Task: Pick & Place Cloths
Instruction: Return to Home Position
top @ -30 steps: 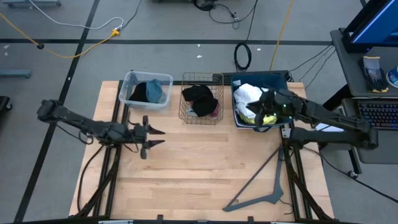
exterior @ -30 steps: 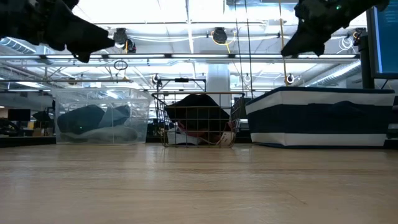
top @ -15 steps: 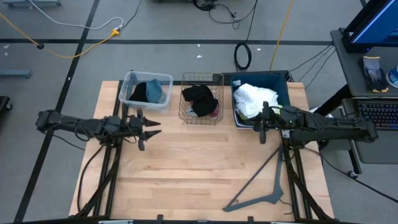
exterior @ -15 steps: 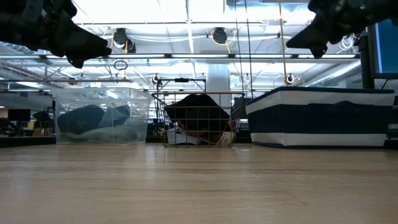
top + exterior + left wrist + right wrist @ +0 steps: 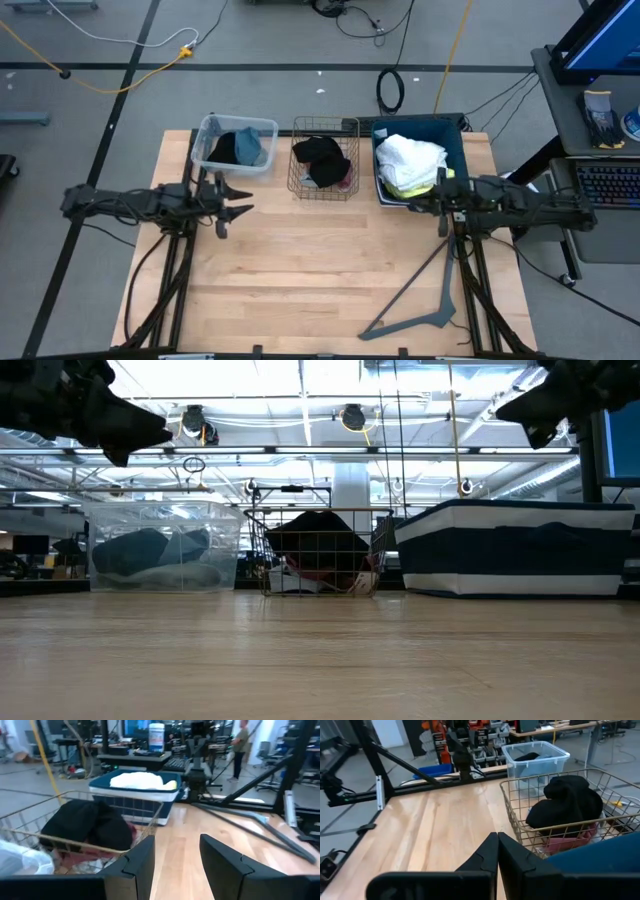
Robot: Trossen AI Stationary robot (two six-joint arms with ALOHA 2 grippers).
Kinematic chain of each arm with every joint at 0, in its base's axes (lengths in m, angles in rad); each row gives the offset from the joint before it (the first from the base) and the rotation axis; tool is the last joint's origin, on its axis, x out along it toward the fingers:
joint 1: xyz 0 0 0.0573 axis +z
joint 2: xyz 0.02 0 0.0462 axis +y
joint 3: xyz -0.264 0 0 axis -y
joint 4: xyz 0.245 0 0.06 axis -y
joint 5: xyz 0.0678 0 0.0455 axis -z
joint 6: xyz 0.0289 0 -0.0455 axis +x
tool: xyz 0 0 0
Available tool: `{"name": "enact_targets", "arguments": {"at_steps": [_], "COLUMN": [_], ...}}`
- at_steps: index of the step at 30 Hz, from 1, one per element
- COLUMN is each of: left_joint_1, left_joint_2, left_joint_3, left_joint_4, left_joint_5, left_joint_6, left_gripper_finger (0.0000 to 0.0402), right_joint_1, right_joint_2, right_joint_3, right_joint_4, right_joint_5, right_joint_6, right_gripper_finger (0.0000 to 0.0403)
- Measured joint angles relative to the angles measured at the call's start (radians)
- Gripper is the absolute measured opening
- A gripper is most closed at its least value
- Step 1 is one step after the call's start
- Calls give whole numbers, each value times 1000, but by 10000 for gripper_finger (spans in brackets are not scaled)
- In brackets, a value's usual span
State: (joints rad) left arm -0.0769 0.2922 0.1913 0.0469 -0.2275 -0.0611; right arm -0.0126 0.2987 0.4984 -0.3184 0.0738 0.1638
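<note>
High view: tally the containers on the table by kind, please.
Clear bin: 1
Wire basket: 1
Blue bin: 1
Total: 3

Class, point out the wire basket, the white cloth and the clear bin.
wire basket (image 5: 325,120): high view, far rim.
white cloth (image 5: 410,158): high view, its middle folds.
clear bin (image 5: 206,138): high view, bare left end.
</note>
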Motion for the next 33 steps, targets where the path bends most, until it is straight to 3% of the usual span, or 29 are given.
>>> {"name": "enact_targets", "arguments": {"at_steps": [7,18,33], "left_joint_1": [0,-20,-35], "left_joint_2": [-65,-73,-138], "left_joint_3": [0,0,-95], "left_joint_4": [-70,-80,-43], "left_joint_5": [22,43,44], "left_joint_6": [-21,-10,25], "left_gripper_finger": [156,156,156], "right_joint_1": [35,64,64], "right_joint_2": [-78,-120,-269], "right_joint_3": [-12,-239,-245], "right_joint_4": [-20,164,150], "right_joint_5": [2,0,-47], "right_joint_6": [7,10,-68], "right_gripper_finger": [1,1,1]}}
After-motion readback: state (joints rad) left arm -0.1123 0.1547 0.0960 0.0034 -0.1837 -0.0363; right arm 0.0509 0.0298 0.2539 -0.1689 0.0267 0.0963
